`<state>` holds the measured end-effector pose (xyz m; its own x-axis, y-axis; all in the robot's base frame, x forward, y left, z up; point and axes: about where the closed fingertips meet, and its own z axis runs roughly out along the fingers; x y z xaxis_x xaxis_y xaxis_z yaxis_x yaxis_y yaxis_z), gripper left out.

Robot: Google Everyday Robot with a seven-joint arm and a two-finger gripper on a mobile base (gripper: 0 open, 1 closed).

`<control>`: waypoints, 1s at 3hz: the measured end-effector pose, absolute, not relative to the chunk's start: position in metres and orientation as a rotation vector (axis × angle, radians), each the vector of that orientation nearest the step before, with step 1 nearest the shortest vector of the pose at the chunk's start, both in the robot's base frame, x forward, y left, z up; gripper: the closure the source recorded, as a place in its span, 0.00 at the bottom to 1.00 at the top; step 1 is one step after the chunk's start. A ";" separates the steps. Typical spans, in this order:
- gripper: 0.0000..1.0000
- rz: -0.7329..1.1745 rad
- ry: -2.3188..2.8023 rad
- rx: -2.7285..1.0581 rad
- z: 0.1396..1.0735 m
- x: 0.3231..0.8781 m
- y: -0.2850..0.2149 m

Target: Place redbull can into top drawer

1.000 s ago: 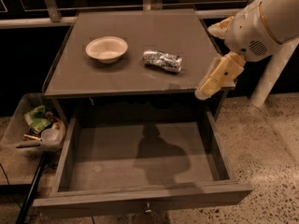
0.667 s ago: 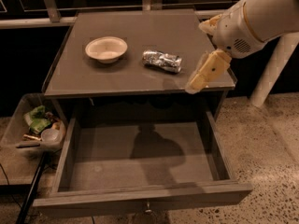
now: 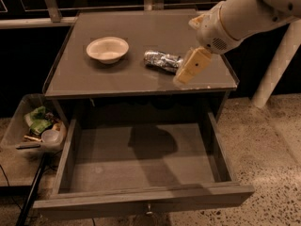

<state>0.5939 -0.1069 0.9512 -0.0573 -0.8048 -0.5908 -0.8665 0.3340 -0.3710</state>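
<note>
The redbull can (image 3: 162,61) is a small, slim can of shiny silver metal with crinkled reflections. It lies on its side on the tabletop (image 3: 141,81), a little right of the middle. In the camera view its long axis goes from upper left to lower right. The end effector (image 3: 187,71) is just beside the right end of the can in the camera view, but well above the tabletop; I cannot tell whether it touches the can. The top drawer (image 3: 141,166) stands pulled out below the front edge of the tabletop. It is a wide, shallow grey-brown box with a flat bottom and low side walls. A small knob (image 3: 149,212) sits in the middle of its front panel, and a dark shadow falls on its bottom.
</note>
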 end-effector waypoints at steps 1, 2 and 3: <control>0.00 0.060 1.878 -1.492 0.938 0.618 -0.108; 0.00 0.039 1.899 -1.523 0.922 0.640 -0.107; 0.00 0.051 1.908 -1.554 0.906 0.657 -0.102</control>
<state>0.6574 -0.1021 0.9057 -0.0687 -0.8568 -0.5111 -0.8831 0.2906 -0.3684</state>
